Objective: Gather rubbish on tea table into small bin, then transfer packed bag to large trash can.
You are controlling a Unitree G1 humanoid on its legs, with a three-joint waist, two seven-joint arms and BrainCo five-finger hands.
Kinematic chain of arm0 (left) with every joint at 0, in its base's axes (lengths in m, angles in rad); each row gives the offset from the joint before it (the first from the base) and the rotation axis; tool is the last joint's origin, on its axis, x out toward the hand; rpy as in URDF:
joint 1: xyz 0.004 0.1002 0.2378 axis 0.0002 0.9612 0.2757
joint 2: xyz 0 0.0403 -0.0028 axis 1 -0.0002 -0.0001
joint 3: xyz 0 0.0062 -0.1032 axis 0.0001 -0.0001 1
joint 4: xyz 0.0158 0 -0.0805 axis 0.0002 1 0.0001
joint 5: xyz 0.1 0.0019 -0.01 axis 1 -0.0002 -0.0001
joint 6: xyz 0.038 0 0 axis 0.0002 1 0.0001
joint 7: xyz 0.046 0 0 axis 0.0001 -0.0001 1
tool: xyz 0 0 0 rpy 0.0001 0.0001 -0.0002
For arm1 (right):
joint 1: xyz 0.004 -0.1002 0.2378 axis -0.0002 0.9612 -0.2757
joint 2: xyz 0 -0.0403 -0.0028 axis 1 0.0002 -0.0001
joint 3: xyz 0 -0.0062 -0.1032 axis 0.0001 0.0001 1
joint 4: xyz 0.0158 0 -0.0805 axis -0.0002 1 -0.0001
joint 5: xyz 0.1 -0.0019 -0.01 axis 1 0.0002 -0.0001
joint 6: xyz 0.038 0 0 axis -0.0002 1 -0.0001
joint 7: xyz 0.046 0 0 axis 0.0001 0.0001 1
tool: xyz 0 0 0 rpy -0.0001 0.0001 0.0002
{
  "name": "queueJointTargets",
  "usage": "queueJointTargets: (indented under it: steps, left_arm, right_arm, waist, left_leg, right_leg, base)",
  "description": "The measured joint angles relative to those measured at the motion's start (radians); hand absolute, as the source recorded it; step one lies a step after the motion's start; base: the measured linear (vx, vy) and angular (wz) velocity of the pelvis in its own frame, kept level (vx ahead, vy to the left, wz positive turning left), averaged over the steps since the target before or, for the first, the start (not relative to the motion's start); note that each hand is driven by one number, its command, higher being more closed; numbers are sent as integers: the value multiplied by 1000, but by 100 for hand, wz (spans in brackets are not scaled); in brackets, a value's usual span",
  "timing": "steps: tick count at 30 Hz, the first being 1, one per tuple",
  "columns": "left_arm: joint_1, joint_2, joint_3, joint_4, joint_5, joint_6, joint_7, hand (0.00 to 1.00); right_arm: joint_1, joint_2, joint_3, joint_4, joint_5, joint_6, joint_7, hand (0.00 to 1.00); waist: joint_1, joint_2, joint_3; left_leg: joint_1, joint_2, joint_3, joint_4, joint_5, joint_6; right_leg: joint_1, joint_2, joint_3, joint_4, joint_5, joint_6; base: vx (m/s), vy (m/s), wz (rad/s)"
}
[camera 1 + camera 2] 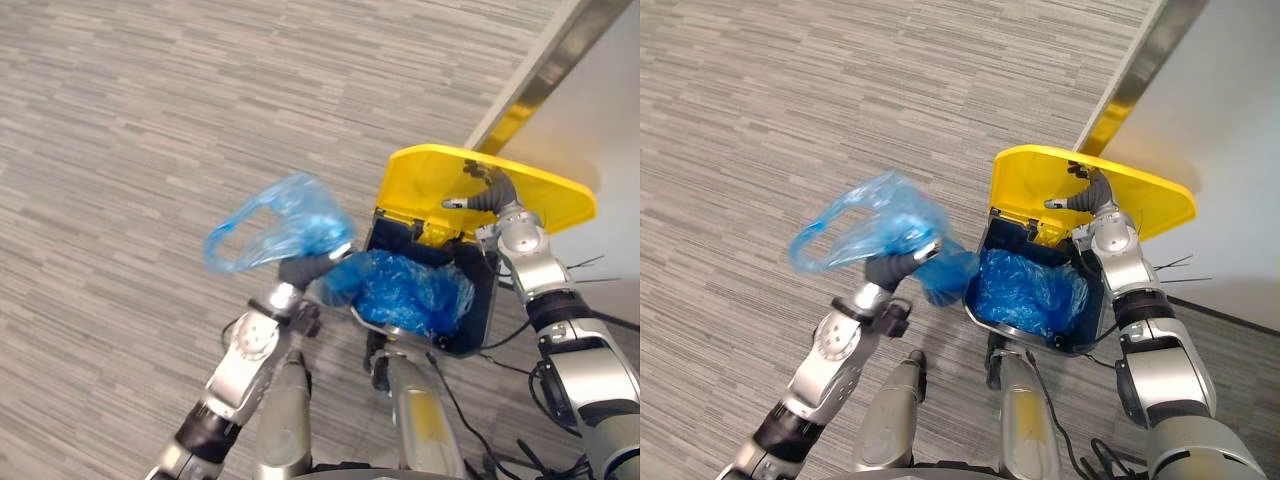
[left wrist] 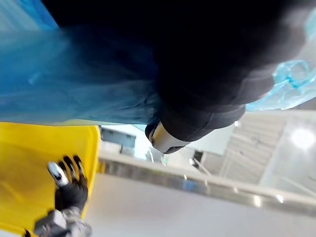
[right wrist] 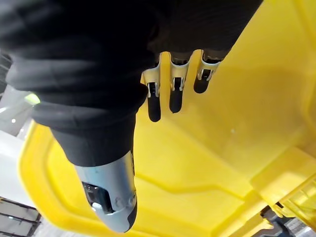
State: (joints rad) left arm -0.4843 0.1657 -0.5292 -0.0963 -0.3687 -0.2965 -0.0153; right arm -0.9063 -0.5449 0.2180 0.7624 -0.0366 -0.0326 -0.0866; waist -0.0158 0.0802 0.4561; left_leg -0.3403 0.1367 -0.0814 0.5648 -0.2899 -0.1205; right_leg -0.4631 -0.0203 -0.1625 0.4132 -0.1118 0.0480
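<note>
A packed blue plastic bag (image 1: 290,225) hangs in the air just left of the large trash can (image 1: 1085,335). My left hand (image 1: 305,268) is shut on it, the bag's loop handle sticking out to the left and its lower part draping toward the can's rim. The can's yellow lid (image 1: 430,185) stands tipped up and back. My right hand (image 1: 1090,195) rests against the lid with straight fingers (image 3: 154,106), holding it open. A blue liner (image 1: 1025,290) fills the can's dark inside. The left wrist view shows the bag (image 2: 74,84) close up, with the lid (image 2: 29,163) beyond.
The can stands against a white wall (image 1: 610,120) with a metallic skirting strip (image 1: 540,70) running along its base at the upper right. Grey striped carpet (image 1: 150,120) spreads to the left and ahead.
</note>
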Motion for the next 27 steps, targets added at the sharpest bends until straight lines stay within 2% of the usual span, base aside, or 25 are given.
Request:
queueJointTargets:
  steps: [4,6,9,11,14,19,20,23,27]
  left_arm:
    - [-158,-25,2,255,40,2,48,100]
    - [-226,-24,0,457,97,40,72,100]
    - [-264,-41,-23,623,157,66,95,100]
    - [-287,-57,-45,698,201,79,100,100]
    - [-302,-104,-63,833,274,101,88,100]
    - [-316,-133,-63,984,382,136,83,100]
    - [-326,-135,-53,993,405,139,83,0]
    - [-349,-155,-15,992,459,146,90,0]
    - [-367,-187,50,986,558,172,132,0]
  right_arm:
    - [-113,1,72,0,-3,-1,2,0]
    - [-171,4,115,0,-6,-17,4,0]
    - [-215,20,116,9,-5,-20,1,0]
    - [-266,20,117,39,-5,-4,-4,0]
    - [-318,18,116,38,-3,3,-15,0]
    - [-335,17,144,-74,8,-2,-41,0]
    - [-335,18,150,-114,14,-4,-46,0]
    - [-334,19,157,-188,36,-9,-49,0]
    - [-331,30,181,-276,38,-9,-49,0]
  waist:
    - [-30,-6,55]
    - [-45,-14,69]
    - [-54,-17,72]
    - [-54,-18,79]
    - [-58,-21,84]
    - [-80,-26,88]
    - [-79,-26,88]
    - [-79,-26,88]
    - [-64,-26,88]
  left_leg:
    - [-15,1,45,17,-6,11]
    - [-48,3,62,38,-15,25]
    - [-89,3,82,45,-15,26]
    - [-122,3,86,52,-14,27]
    - [-180,4,86,65,-13,27]
    - [-256,13,108,90,-16,29]
    - [-273,21,119,104,-21,32]
    - [-305,29,126,124,-33,35]
    - [-342,61,152,158,-42,33]
  right_leg:
    - [-30,4,37,1,16,4]
    - [-65,12,61,-5,36,5]
    - [-105,15,79,-34,67,5]
    - [-133,15,83,-41,79,11]
    - [-179,18,82,-58,96,2]
    - [-256,20,95,-49,105,-2]
    - [-272,26,103,-47,110,-8]
    - [-301,28,105,-38,112,-10]
    - [-330,37,100,-27,112,-10]
  base:
    - [-6,38,-32]
    - [-40,48,-35]
    - [-11,31,-19]
    - [-5,16,-12]
    - [8,0,-5]
    - [39,9,-13]
    - [37,10,-20]
    - [38,16,-12]
    - [25,-12,-6]
